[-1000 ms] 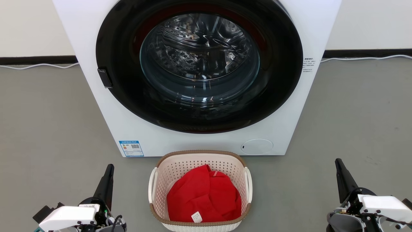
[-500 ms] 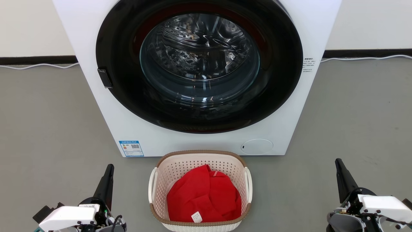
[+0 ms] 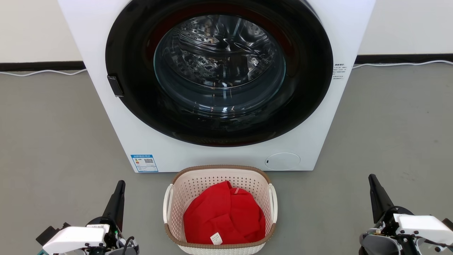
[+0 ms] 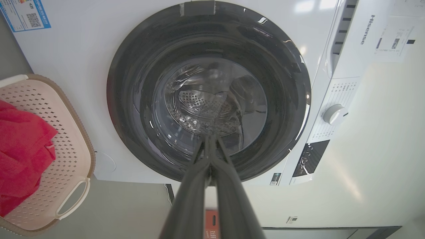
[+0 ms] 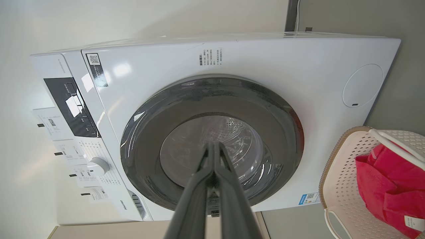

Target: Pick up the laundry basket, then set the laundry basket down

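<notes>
Nothing has shifted in the past second: near left, the left gripper (image 3: 121,186) hovers with long dark fingers pressed together. The cream-white perforated plastic laundry basket (image 3: 219,166), brown-rimmed and holding red cloth (image 3: 223,212), sits centre on the grey floor (image 3: 53,141) before a white front-loading washing machine (image 3: 141,148). Near right, the right gripper (image 3: 372,180) is likewise closed.

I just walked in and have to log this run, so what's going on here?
Nothing is being handled at this moment. The laundry basket stands on the grey floor right in front of the washing machine, with a red garment inside it. The left gripper and right gripper sit low on either side of the basket, both shut, holding nothing and apart from its handles. The pick-up has not begun.
</notes>
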You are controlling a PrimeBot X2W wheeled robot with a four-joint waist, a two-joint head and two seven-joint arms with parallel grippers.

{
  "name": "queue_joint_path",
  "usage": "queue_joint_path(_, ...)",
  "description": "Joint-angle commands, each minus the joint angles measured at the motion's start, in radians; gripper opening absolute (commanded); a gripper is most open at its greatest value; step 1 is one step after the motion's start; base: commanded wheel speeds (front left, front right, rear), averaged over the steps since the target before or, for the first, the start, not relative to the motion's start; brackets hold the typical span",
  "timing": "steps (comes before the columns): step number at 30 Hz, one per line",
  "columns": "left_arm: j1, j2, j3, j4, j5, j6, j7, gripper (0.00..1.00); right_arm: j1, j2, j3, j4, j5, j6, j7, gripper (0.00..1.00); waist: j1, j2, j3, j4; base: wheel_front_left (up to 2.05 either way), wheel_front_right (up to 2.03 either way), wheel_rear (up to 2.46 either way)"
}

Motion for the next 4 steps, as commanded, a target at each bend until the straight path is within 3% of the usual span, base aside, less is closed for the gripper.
queue_joint_path(1,-0.055,0.01,0.031,-0.022,0.002,-0.007,0.007,0.0,-0.041,-0.004,0.019,-0.027,-0.001,0.0,0.008,0.0,0.0,-0.0001,0.0,0.0,0.0,0.0,0.0)
queue_joint_path(4,-0.055,0.01,0.031,-0.022,0.002,-0.007,0.007,0.0,-0.041,-0.003,0.018,-0.027,-0.001,0.0,0.009,0.0,0.0,-0.0001,0.0,0.0,0.0,0.0,0.0)
